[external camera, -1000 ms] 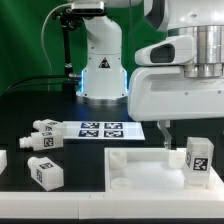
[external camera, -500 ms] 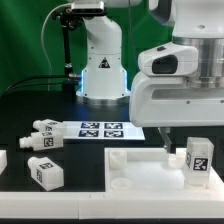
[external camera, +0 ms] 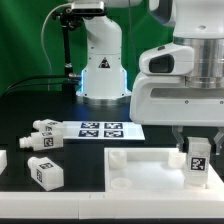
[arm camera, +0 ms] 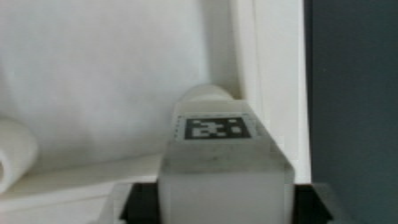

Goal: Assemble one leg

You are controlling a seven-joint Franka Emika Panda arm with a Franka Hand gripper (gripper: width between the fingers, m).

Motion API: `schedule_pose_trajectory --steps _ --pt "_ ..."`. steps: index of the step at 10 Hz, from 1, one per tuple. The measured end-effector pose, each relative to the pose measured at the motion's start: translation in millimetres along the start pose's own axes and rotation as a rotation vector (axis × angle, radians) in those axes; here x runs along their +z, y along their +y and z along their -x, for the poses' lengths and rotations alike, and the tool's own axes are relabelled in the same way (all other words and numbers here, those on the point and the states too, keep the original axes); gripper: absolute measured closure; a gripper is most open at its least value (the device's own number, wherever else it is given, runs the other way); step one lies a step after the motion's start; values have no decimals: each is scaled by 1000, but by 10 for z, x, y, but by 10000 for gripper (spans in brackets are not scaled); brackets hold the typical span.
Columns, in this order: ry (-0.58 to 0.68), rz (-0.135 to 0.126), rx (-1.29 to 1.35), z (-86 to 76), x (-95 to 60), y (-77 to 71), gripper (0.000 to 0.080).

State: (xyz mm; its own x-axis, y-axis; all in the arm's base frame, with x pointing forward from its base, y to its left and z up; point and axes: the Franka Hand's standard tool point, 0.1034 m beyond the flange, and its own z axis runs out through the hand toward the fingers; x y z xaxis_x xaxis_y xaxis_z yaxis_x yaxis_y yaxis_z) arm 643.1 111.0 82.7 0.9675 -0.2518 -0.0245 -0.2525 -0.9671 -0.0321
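Observation:
A leg (external camera: 198, 160), a small white post with a tag on its face, stands upright on the near right corner of the large white panel (external camera: 140, 168). My gripper (external camera: 198, 142) has come down over it, with one dark finger on each side. In the wrist view the leg (arm camera: 222, 150) fills the space between the two black fingers (arm camera: 143, 200), which press against its sides with no gap showing. Three more legs lie on the dark table to the exterior view's left: two (external camera: 45, 132) by the marker board and one (external camera: 44, 170) nearer the front.
The marker board (external camera: 104, 129) lies flat behind the panel. The white robot base (external camera: 100, 60) stands at the back. A white piece (external camera: 3, 162) sits at the exterior view's left edge. The panel has raised rims round the leg.
The gripper has come down a little and closed its fingers onto the leg. The leg has turned a little; the loose legs have not moved.

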Motion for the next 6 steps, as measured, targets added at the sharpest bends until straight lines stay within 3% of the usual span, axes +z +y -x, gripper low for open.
schedule_pose_trajectory --steps 4,6 --pt "6 18 514 31 5 -2 515" --pt "-18 -10 854 14 14 22 514"
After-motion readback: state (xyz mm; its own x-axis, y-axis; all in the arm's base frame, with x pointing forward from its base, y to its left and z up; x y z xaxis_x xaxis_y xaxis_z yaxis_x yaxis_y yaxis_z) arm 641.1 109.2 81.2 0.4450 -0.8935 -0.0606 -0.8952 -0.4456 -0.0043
